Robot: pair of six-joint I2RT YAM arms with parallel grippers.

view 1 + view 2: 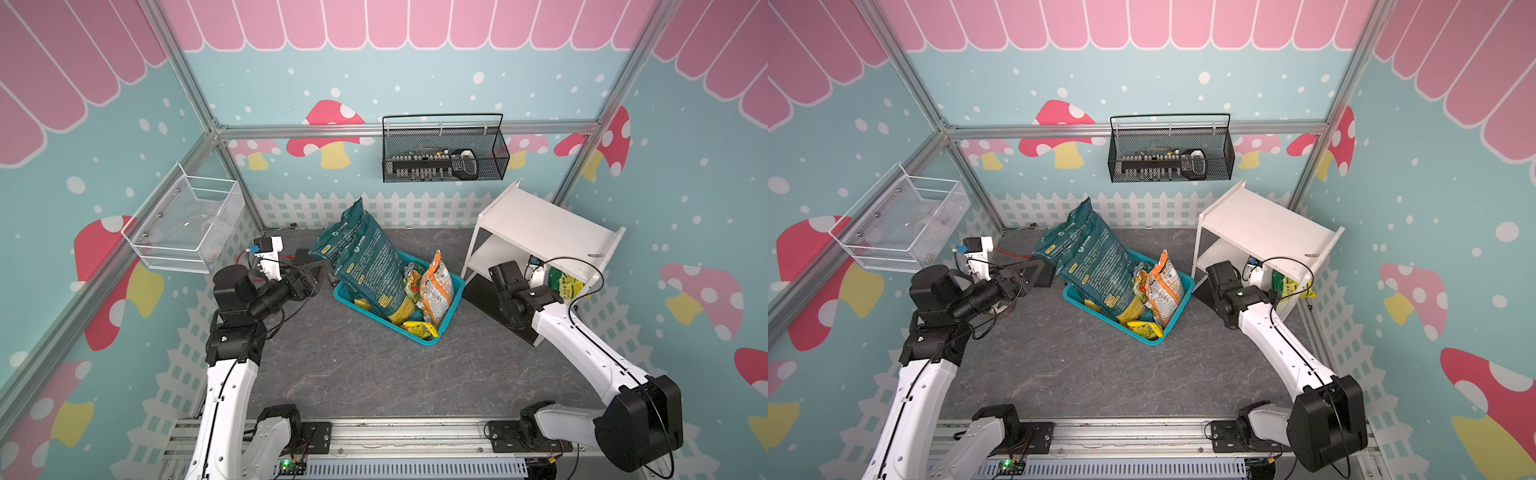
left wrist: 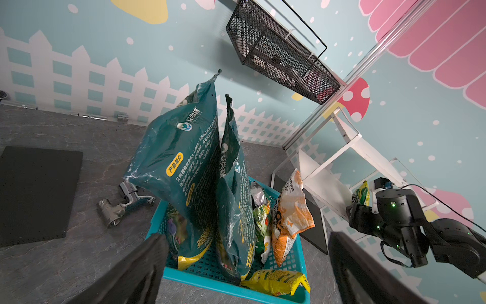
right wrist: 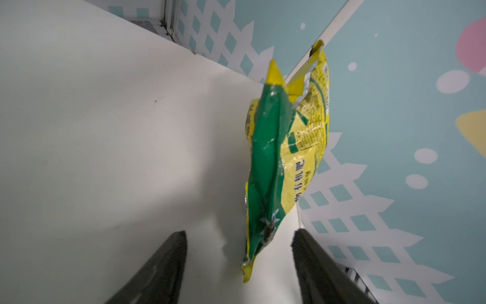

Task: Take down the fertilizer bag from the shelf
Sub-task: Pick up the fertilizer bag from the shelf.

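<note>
Reaching into the shelf with the right gripper, at about 3 o'clock from the teal bin in a top view. Approaching, not yet gripping: right wrist view showing both fingers apart, the green-and-yellow bag standing on edge on the white board between and just beyond them, its lower corner nearly level with the tips, no contact visible on either side. Judging the step as the final line-up before the pinch.

Next move probably calling for a short push forward so the tips straddle the bag's thin edge, then a squeeze, then a lift clear of the board and a pull out past the side panel. Thin crinkly film likely buckling, so a deep bite seeming safer than a corner nip.

Hanging idle at 9 o'clock of the bin: left gripper, fingers spread wide, nothing between them.

Only the wrist view giving the finger-to-bag gap; both top views hiding the fingers, showing merely the gripper's black wrist and the bag at the shelf's open end. Left wrist view best revealing a metal tap fitting on the table beside the bin.
</note>
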